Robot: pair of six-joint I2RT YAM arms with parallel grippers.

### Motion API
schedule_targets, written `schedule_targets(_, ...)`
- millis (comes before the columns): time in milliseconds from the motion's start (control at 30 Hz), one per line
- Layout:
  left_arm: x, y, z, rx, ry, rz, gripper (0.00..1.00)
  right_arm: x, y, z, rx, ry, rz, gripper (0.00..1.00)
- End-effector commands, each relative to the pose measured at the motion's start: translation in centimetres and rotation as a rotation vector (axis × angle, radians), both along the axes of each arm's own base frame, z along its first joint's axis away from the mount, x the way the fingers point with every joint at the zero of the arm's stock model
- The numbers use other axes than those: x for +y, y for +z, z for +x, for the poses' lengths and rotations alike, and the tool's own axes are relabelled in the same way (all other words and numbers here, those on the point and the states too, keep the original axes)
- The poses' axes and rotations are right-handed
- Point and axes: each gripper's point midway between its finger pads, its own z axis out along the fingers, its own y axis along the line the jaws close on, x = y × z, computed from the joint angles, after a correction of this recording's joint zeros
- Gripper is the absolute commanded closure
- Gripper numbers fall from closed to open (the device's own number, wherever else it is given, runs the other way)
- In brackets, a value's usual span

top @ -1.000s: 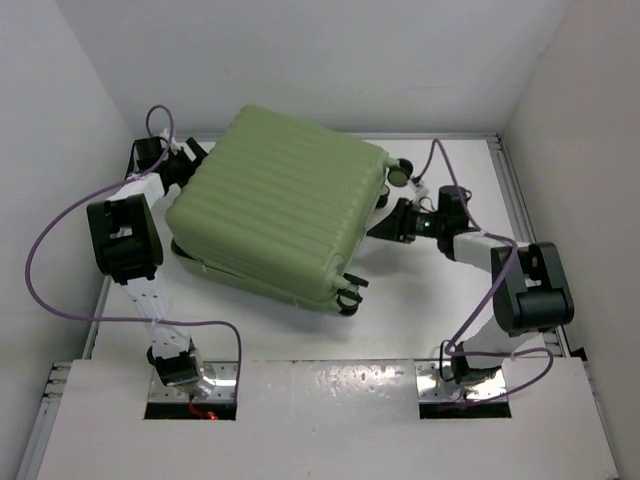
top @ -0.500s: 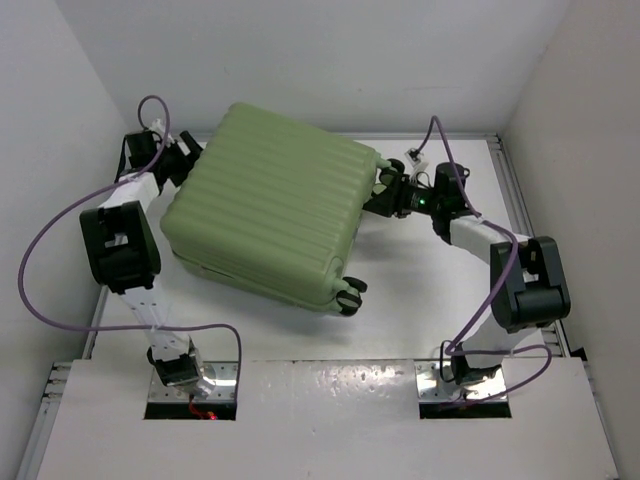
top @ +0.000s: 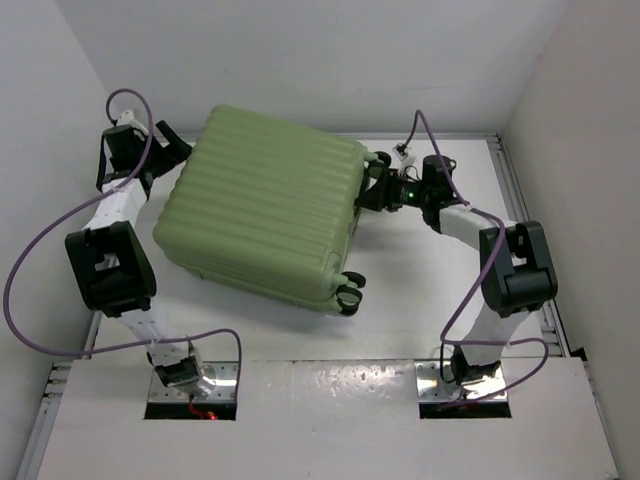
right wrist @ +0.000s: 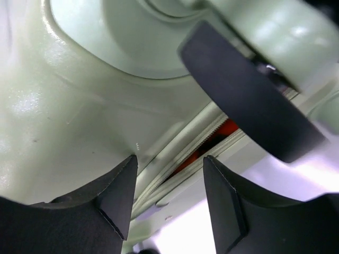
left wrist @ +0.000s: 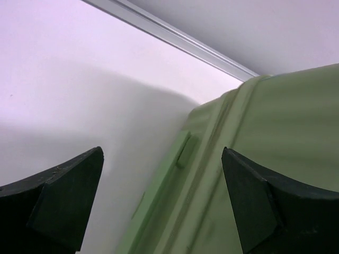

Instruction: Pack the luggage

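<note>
The luggage [top: 260, 215] lies flat, lengthwise left-right, wheels [top: 349, 296] rightward; left tool [left wrist: 161, 174] released, right tool [right wrist: 169, 164] part-open.

A white table [top: 420, 300] forms the floor of the enclosure; plain white walls close it in, a back wall [top: 320, 60], a left wall [top: 40, 200] and a right wall [top: 590, 150]. A thin metal rail [top: 440, 134] runs along the table's far edge, at the foot of the back wall. At the near edge lies a glossy white panel [top: 320, 420] with two rectangular cut-outs; a small red bit [top: 203, 411] shows in the left one.
</note>
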Motion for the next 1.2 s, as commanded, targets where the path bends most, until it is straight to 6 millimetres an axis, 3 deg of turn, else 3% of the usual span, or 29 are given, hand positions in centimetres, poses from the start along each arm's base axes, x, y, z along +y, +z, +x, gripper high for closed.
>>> schedule_targets(0,-0.6,4.9,-1.5,-0.08,-0.014,-0.007,0.01,0.6,6.2,3.4,-0.23,-0.036,0.015,0.46)
schedule_targets(33,0.2,5.6,-1.4,-0.097,-0.005,0.013,0.01,0.2,6.7,3.5,-0.231,-0.045,0.019,0.46)
schedule_targets(133,2.3,5.2,-1.1,-0.017,-0.009,0.085,0.02,-1.7,7.6,3.4,-0.235,-0.067,0.024,0.45)
schedule_targets(200,3.3,3.1,-1.4,0.078,-0.029,0.116,0.06,-3.7,8.1,3.2,-0.24,-0.094,0.021,0.42)
schedule_targets(233,4.0,2.1,-1.7,0.119,-0.039,0.12,0.09,-3.9,8.1,2.0,-0.206,-0.062,0.029,0.38)
schedule_targets(267,4.7,0.1,-2.4,0.202,-0.059,0.131,0.1,-5.4,8.9,1.9,-0.225,-0.077,0.022,0.37)
schedule_targets(300,4.4,-0.5,-3.0,0.236,-0.062,0.117,0.1,-5.6,8.5,1.1,-0.205,-0.04,0.03,0.35)
schedule_targets(333,5.2,-1.6,-3.4,0.258,-0.1,0.127,0.14,-5.5,10.4,-0.3,-0.262,0.003,0.033,0.34)
schedule_targets(367,4.8,-2.6,-3.8,0.284,-0.141,0.127,0.16,-7.4,10.2,-0.9,-0.24,-0.008,0.021,0.32)
schedule_targets(433,5.1,-5.0,-5.6,0.383,-0.185,0.154,0.18,-7.5,11.9,-3.4,-0.254,0.039,0.017,0.31)
schedule_targets(467,4.8,-6.2,-6.1,0.414,-0.216,0.151,0.2,-7.3,11.7,-4.7,-0.286,0.1,-0.019,0.31)
schedule_targets(567,3.7,-8.5,-8.3,0.481,-0.306,0.149,0.2,-5.3,14.9,-8.7,-0.366,0.24,-0.055,0.3)
schedule_targets(633,2.7,-9.9,-9.6,0.519,-0.364,0.153,0.2,-2.1,16.7,-12.2,-0.391,0.371,-0.056,0.3)
schedule_targets(700,1.6,-10.4,-9.8,0.52,-0.406,0.139,0.2,-1.0,17.0,-14.8,-0.419,0.454,-0.07,0.3)
schedule_targets(733,0.8,-10.7,-10.0,0.519,-0.434,0.136,0.2,0.7,17.6,-16.6,-0.428,0.53,-0.052,0.3)
schedule_targets(933,-2.7,-13.9,-10.8,0.558,-0.493,0.084,0.26,4.4,14.7,-22.4,-0.551,0.786,-0.161,0.39)
schedule_targets(1100,-6.8,-16.0,-11.5,0.578,-0.512,0.06,0.52,6.4,14.3,-24.5,-0.617,0.867,-0.206,0.42)
schedule_targets(1167,-8.9,-16.5,-11.5,0.574,-0.511,0.033,0.56,7.3,13.9,-25.0,-0.638,0.884,-0.206,0.42)
